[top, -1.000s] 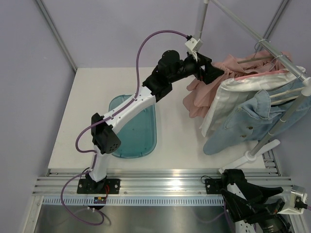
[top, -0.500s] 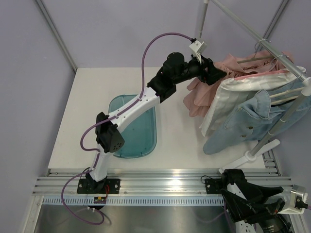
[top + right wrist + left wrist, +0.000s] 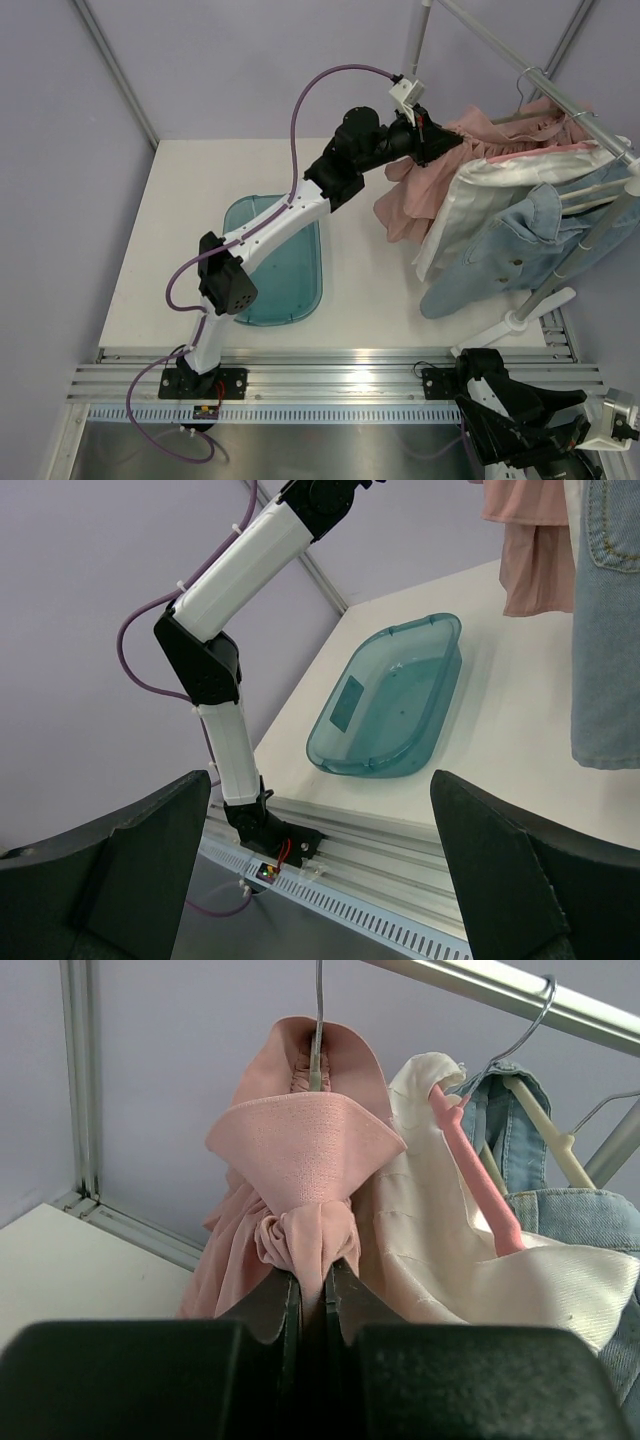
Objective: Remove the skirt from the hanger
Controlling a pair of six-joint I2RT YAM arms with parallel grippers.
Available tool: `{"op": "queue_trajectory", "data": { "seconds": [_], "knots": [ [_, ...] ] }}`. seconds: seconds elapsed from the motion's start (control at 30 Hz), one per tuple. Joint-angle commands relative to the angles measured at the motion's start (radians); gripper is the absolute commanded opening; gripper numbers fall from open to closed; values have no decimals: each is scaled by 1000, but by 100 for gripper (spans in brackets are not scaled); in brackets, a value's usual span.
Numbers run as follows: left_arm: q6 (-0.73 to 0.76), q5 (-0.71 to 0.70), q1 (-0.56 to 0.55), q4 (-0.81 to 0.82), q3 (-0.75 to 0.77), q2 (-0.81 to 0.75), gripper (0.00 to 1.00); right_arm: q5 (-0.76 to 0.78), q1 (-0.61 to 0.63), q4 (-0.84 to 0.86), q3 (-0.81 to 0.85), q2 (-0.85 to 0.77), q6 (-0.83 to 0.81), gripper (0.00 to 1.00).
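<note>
Pink skirt (image 3: 300,1145) on wire hanger (image 3: 318,1000), bunched fold clamped tight in left gripper (image 3: 312,1285)

High rear overview; left wrist close-up of skirt (image 3: 300,1150); right wrist low, common tray (image 3: 400,695).

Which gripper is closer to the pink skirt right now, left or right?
Left. The left gripper is clamped on a bunch of the pink skirt; the right gripper sits open by the near edge of the table, well away from it.
</note>
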Motion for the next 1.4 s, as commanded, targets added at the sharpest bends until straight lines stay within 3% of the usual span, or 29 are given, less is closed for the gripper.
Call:
{"op": "queue_trajectory", "data": {
  "seconds": [0.0,0.47,0.7,0.8,1.07,1.2,1.3,1.37],
  "knots": [
    [-22,-6,-2,87,61,-25,0,-19,-3,-277,5,37,10,100],
    [-113,68,57,299,49,-88,0,-12,-3,-279,-11,38,0,99],
    [-125,72,103,311,44,-131,0,-7,-3,-277,-14,49,-8,99],
    [-116,71,119,311,-41,-197,0,-10,-3,-271,-23,57,-19,100],
    [-21,14,173,242,-491,-540,0,-53,-9,-210,-147,98,-126,99],
    [126,-1,182,51,-592,-684,0,-116,-20,-120,-230,114,-158,99],
    [137,-6,198,128,-789,-831,0,-151,-37,-70,-259,150,-196,99],
    [139,-17,210,103,-835,-875,0,-141,-45,-52,-244,192,-220,100]
  ]
}}
